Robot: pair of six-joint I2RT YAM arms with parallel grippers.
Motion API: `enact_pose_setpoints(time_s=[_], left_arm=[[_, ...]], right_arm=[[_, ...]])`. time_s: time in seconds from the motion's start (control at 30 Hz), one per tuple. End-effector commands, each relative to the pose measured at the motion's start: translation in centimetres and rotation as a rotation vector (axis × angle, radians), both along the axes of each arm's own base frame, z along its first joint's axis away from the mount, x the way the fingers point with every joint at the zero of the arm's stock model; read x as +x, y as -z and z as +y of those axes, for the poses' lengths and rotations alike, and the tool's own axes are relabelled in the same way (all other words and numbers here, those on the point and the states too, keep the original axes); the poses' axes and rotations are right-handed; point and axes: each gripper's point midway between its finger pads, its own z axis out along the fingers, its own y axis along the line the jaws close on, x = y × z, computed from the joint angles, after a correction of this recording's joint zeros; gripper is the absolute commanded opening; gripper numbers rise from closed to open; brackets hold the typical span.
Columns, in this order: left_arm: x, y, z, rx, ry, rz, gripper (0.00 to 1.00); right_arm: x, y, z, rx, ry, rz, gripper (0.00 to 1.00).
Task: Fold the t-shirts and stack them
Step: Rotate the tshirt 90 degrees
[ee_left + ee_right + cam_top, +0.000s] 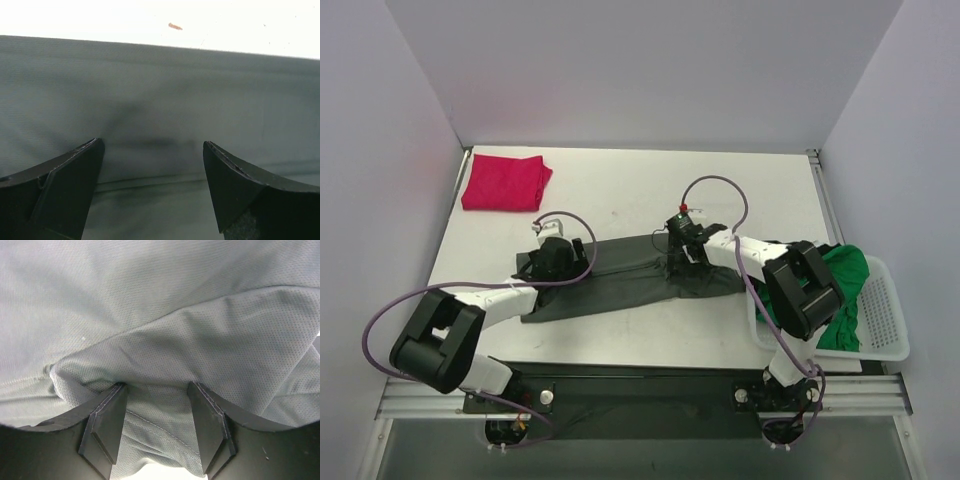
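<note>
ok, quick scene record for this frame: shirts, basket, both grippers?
dark grey-green t-shirt: spread out lengthwise across the middle of the table, under both grippers
magenta-red t-shirt: folded, far left corner
bright green t-shirt: bunched in the white basket at the right edge
left gripper: open, over the left part of the grey-green shirt, nothing between its fingers
right gripper: at the right part of that shirt, cloth fold between its fingers; grip unclear

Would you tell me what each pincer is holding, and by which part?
Left pincer open, holding nothing. Right pincer straddles a fold of the grey-green shirt; grip unclear.
</note>
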Motion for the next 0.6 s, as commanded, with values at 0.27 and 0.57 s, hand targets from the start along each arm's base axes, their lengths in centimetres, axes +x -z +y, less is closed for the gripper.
enact_pose_setpoints(time_s=[0.27,0.57], left_arm=[[-1.3,-4.0,-1.1,-0.107,0.032,-0.109,0.92],[0.6,-6.0,-0.6,-0.070,0.005,-0.165,0.94]], right_arm=[[6.2,-0.2,-2.1,-0.097,-0.024,0.057,0.54],[7.1,-4.0,-2.9,-0.123,-0.053,-0.022,0.54]])
